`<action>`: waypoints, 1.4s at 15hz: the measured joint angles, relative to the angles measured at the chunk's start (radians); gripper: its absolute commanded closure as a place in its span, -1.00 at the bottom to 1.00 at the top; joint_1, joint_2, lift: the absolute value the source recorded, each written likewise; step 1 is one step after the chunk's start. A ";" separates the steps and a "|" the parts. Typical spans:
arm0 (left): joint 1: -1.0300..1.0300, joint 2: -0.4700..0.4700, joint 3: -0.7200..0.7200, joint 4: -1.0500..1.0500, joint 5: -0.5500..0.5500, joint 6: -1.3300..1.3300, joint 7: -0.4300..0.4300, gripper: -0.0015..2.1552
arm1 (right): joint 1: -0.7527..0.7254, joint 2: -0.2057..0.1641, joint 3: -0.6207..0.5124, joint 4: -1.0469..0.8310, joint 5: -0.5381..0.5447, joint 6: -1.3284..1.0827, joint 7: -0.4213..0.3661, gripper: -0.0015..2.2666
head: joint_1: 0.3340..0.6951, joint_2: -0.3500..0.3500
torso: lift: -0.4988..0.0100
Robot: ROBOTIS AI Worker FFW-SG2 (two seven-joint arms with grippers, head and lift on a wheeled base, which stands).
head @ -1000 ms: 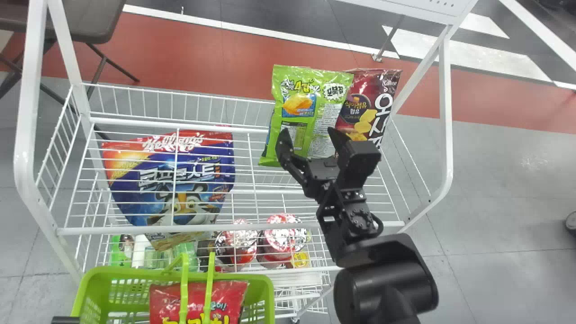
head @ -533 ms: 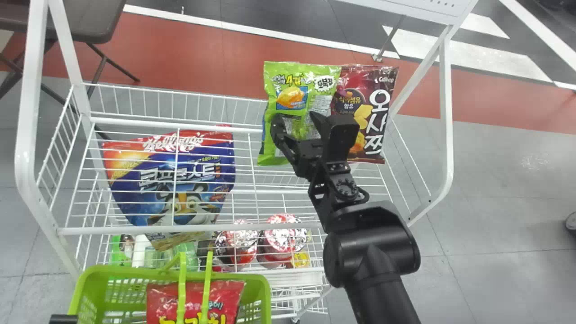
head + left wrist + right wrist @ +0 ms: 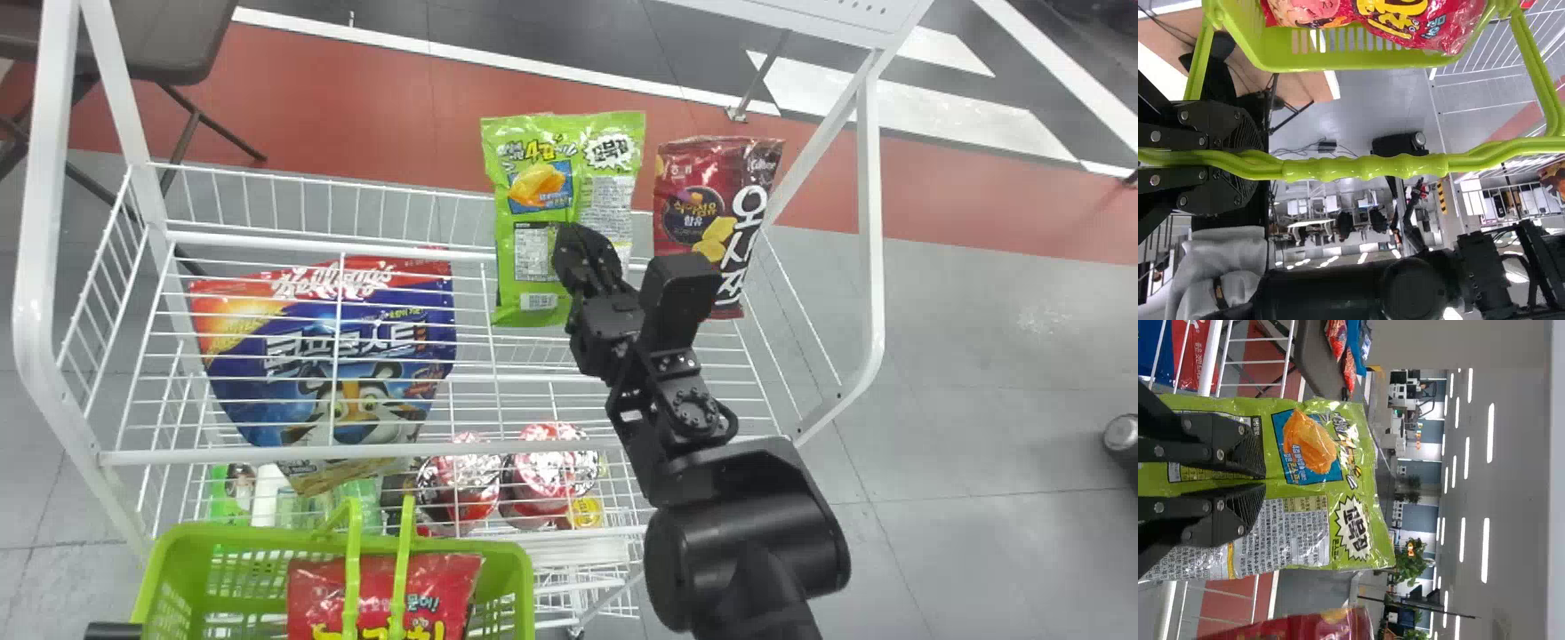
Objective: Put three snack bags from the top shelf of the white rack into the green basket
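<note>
Above the rack's top shelf, my right gripper (image 3: 582, 253) is closed on the middle of the green snack bag (image 3: 533, 240). The right wrist view shows both fingers of my right gripper (image 3: 1265, 480) together on the back seam of the green snack bag (image 3: 1308, 533). A dark red snack bag (image 3: 702, 209) stands just right of it on the shelf. The green basket (image 3: 524, 569) is at the lower left with a red snack bag (image 3: 444, 578) inside. In the left wrist view, my left gripper (image 3: 1261, 160) is closed around the green basket's handle (image 3: 1365, 167).
A large blue and red cereal bag (image 3: 329, 356) lies on the left of the white rack (image 3: 267, 456). Lidded cups (image 3: 551, 471) stand on a lower shelf. White posts of the rack rise on both sides of the right arm.
The fingers of my right gripper have closed on the green bag. Gripper and bag have shifted left, opening a gap beside the dark red bag.
</note>
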 measured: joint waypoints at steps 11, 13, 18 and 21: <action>0.008 0.003 0.016 -0.020 0.008 0.006 0.002 0.99 | 0.486 -0.014 -0.102 -0.598 -0.067 0.148 0.153 0.88 | 1.00 -1.00 | 0.96; 0.012 -0.001 0.026 -0.021 0.012 0.005 0.004 0.99 | 0.538 -0.022 -0.134 -0.670 -0.122 0.291 0.216 0.88 | 1.00 -1.00 | 0.96; 0.014 -0.008 0.032 -0.021 0.017 -0.001 0.012 0.99 | 0.615 -0.027 -0.240 -0.757 -0.280 0.666 0.410 0.88 | 1.00 -1.00 | 0.96; 0.011 -0.008 0.032 -0.021 0.017 -0.002 0.016 0.99 | 0.639 -0.026 -0.271 -0.768 -0.305 0.854 0.475 0.88 | 1.00 -1.00 | 0.96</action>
